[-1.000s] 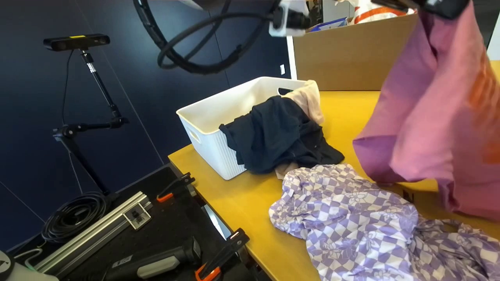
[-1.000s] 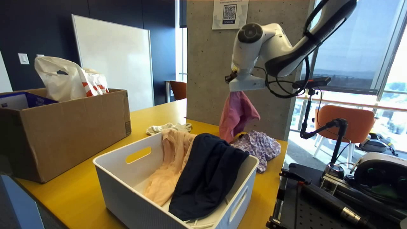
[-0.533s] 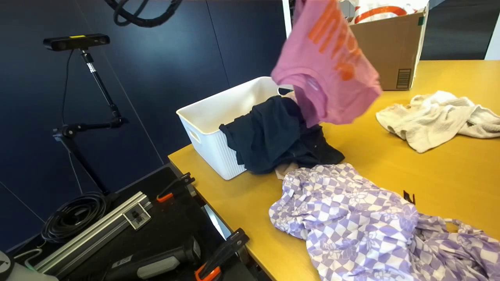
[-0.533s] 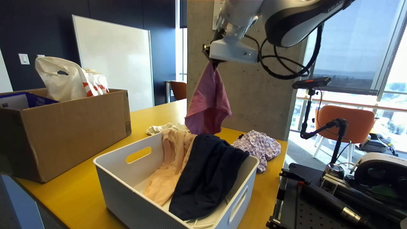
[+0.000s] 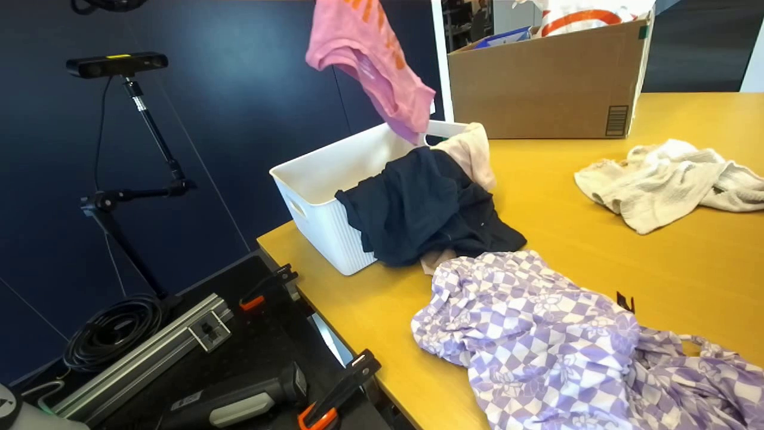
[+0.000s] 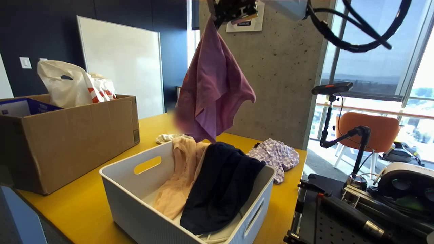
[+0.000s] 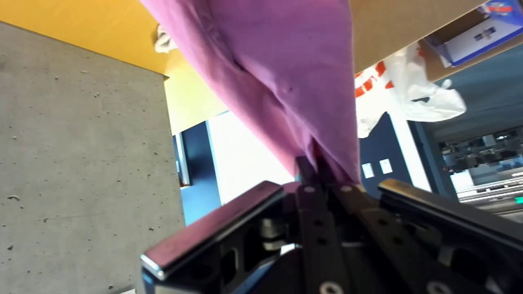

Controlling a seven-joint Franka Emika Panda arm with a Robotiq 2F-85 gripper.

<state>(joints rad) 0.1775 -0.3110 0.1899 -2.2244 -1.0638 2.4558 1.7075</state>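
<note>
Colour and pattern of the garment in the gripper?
The garment is pink with an orange print; shows best in an exterior view.

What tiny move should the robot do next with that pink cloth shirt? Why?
Probably ease the pink cloth shirt toward the middle of the white plastic basket: the black two-fingered gripper is shut on it, and its hanging end is not yet inside the basket.

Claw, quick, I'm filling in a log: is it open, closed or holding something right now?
Claw: closed, holding the pink shirt, which hangs down from it.
</note>
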